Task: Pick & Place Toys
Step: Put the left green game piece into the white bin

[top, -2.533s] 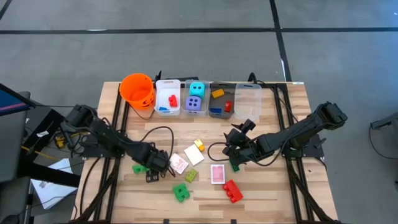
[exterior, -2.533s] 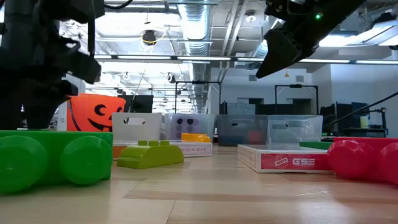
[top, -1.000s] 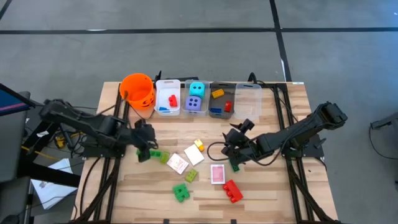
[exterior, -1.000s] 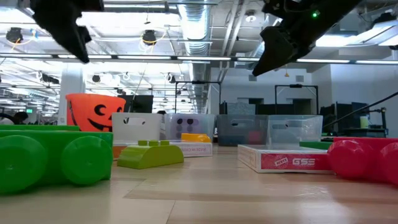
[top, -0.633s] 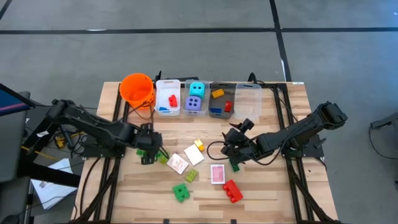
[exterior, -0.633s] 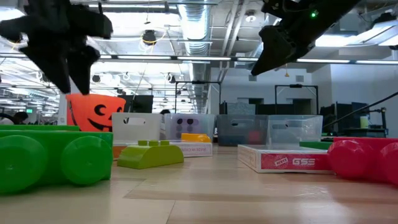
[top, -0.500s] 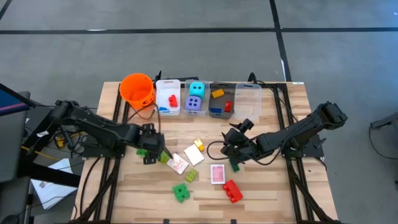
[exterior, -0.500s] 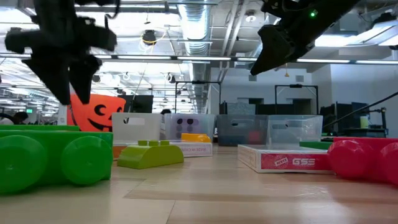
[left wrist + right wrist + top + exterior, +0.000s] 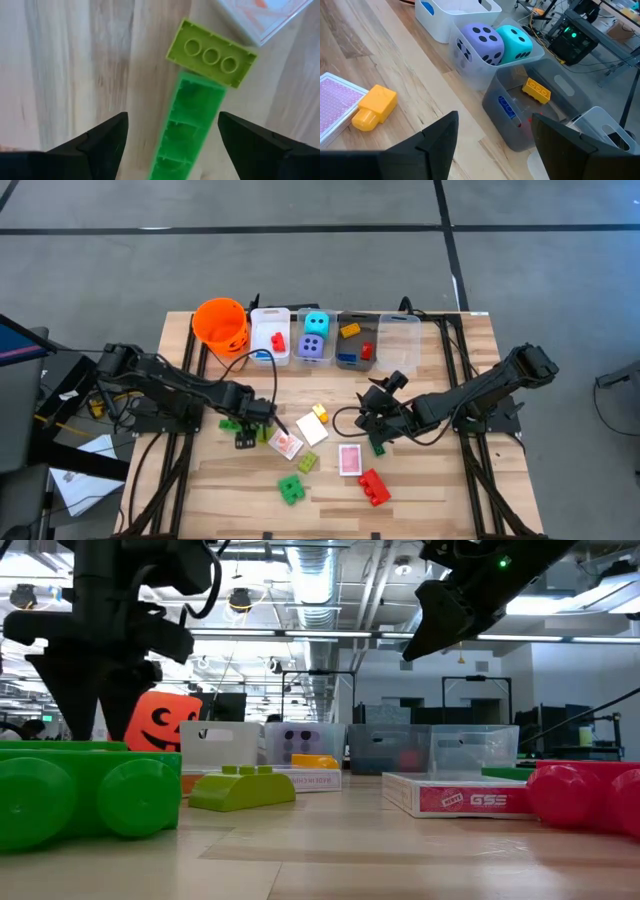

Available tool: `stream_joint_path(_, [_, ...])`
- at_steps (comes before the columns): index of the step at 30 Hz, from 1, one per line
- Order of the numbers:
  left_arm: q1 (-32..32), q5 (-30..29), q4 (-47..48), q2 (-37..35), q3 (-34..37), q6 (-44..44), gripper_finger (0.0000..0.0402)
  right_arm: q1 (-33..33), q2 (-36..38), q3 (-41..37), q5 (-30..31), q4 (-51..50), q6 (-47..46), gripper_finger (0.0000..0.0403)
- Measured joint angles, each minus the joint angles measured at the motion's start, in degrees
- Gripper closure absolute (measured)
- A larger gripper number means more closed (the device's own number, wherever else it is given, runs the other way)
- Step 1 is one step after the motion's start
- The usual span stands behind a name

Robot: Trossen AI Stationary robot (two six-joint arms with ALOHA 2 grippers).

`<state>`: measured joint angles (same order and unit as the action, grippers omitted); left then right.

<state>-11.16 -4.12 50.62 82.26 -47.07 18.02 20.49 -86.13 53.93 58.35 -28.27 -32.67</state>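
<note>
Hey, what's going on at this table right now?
A two-armed robot is sorting toys into bins. The left tool is open, poised over a green brick lying on the wood next to a lime brick, not gripping it yet. The right tool is open and holds nothing. Two dice and some bricks already sit in the clear bins, while cards and other bricks lie loose on the table.

Glossy plastic green brick [image 9: 187, 127] on a matt wooden table [image 9: 65, 65].
</note>
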Motion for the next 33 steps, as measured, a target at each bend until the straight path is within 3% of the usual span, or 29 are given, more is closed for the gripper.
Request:
stream_joint_path(20, [-1.8,1.8,-5.4,0.0,0.1,-3.3,0.0103,0.0,0.0,0.0,0.0,0.0,0.3,0.0159])
stream_joint_path(26, [-2.4,6.1,-10.6,0.0,5.7,-5.4,0.0104,0.0,0.0,0.0,0.0,0.0,0.3,0.0159])
stream_joint_path(33, [-2.4,6.0,-11.3,0.0,9.0,-2.8,0.0111,0.0,0.0,0.0,0.0,0.0,0.3,0.0159])
